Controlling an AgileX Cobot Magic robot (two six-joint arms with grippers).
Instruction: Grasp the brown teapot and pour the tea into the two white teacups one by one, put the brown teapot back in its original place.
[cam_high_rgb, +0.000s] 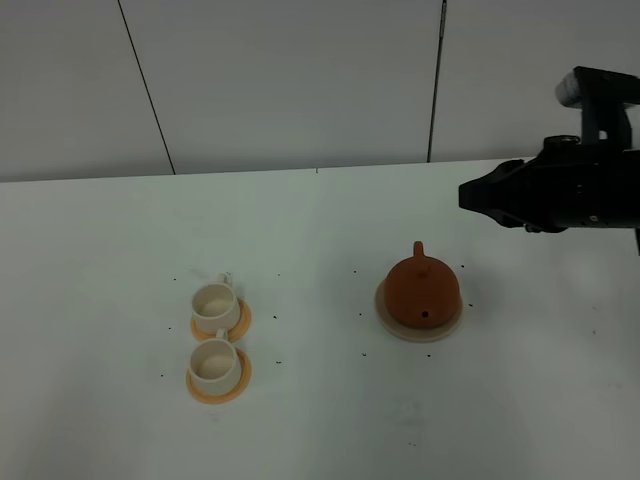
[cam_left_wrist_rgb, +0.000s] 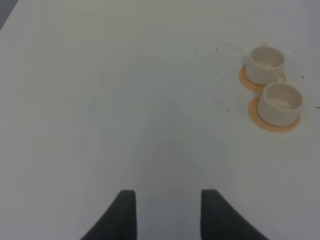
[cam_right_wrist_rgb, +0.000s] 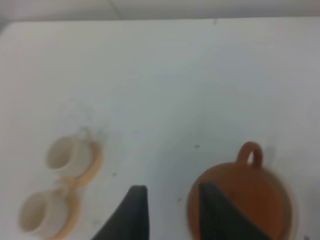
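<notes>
The brown teapot (cam_high_rgb: 422, 290) sits upright on its beige coaster (cam_high_rgb: 420, 334), right of the table's centre, with its loop handle pointing toward the back wall. The two white teacups (cam_high_rgb: 214, 305) (cam_high_rgb: 212, 362) stand on orange saucers at the left, one in front of the other. My right gripper (cam_high_rgb: 468, 195) hovers above and behind the teapot to the right, not touching it. In the right wrist view it (cam_right_wrist_rgb: 170, 202) is open and empty, and the teapot (cam_right_wrist_rgb: 255, 200) lies just beyond one finger. My left gripper (cam_left_wrist_rgb: 167, 212) is open over bare table, with the cups (cam_left_wrist_rgb: 266, 62) (cam_left_wrist_rgb: 281, 101) far ahead.
The white table (cam_high_rgb: 320, 230) carries a few small dark specks around the cups and the teapot. A pale panelled wall (cam_high_rgb: 300, 80) rises behind its far edge. The left arm does not appear in the exterior view.
</notes>
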